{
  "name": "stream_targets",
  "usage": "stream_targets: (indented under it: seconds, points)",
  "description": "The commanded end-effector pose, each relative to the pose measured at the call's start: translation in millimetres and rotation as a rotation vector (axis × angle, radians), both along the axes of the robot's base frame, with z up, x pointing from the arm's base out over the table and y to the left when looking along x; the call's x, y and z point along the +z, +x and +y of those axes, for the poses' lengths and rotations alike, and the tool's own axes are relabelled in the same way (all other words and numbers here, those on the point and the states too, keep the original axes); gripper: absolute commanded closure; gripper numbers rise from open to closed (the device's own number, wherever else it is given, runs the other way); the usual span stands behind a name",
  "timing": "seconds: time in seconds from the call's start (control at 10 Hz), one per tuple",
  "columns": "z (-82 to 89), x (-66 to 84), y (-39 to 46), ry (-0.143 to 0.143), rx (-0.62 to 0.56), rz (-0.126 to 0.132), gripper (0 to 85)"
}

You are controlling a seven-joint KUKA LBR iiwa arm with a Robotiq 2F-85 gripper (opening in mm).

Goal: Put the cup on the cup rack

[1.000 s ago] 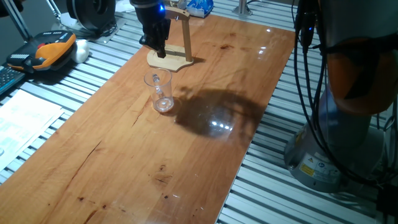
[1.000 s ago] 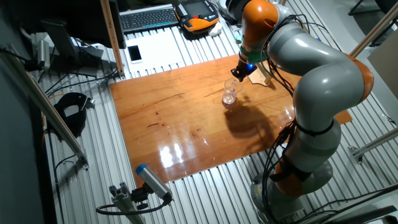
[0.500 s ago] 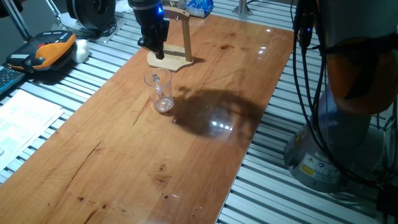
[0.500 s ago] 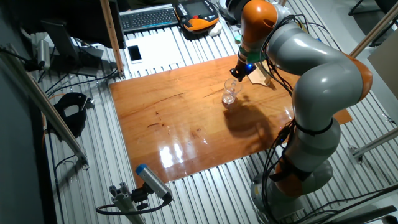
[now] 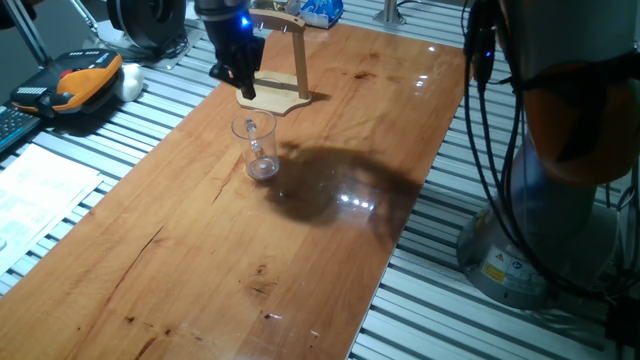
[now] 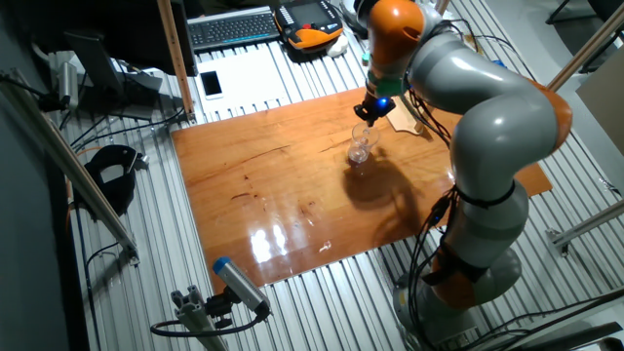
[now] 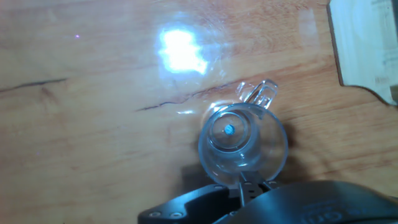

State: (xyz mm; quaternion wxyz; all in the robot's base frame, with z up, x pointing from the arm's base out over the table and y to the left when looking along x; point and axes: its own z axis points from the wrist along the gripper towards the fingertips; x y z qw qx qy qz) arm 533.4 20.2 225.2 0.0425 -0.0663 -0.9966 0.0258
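Observation:
The cup is a small clear glass mug standing upright on the wooden table, handle toward the cup rack. From above in the hand view, the cup shows its round base and its handle at the upper right. The cup rack stands just behind it, with a wavy base plate, a thin post and pegs on top. My gripper hangs above the table between cup and rack base, higher than the cup's rim and holding nothing. Its fingers look pressed together at the bottom of the hand view. From the other side, my gripper is just above the cup.
An orange and black pendant and a white object lie on the slatted bench left of the table. Papers lie at the near left. A keyboard and a phone sit beyond the table. The arm's base stands beside the table.
My gripper has shifted a little to the left, away from the rack's post and more over the cup. The cup and rack have not moved.

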Motion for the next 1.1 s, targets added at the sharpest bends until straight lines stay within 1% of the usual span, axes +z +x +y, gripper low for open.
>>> stream_targets:
  seconds: [0.0, 0.1, 0.2, 0.4, 0.6, 0.9, 1.0]
  points:
    - [0.8, -0.6, 0.9, -0.011, -0.043, 0.013, 85.0]
    - [1.8, -0.5, 1.4, -0.015, -0.083, 0.027, 85.0]
    - [3.1, -0.4, 1.9, -0.012, -0.120, 0.036, 85.0]
    - [7.6, -1.2, 3.8, -0.014, -0.201, 0.042, 85.0]
    - [9.5, -2.1, 4.8, -0.022, -0.248, 0.035, 85.0]
    - [14.2, -4.6, 6.9, -0.062, -0.324, 0.013, 85.0]
    - [15.0, -5.4, 7.4, -0.064, -0.351, 0.009, 85.0]
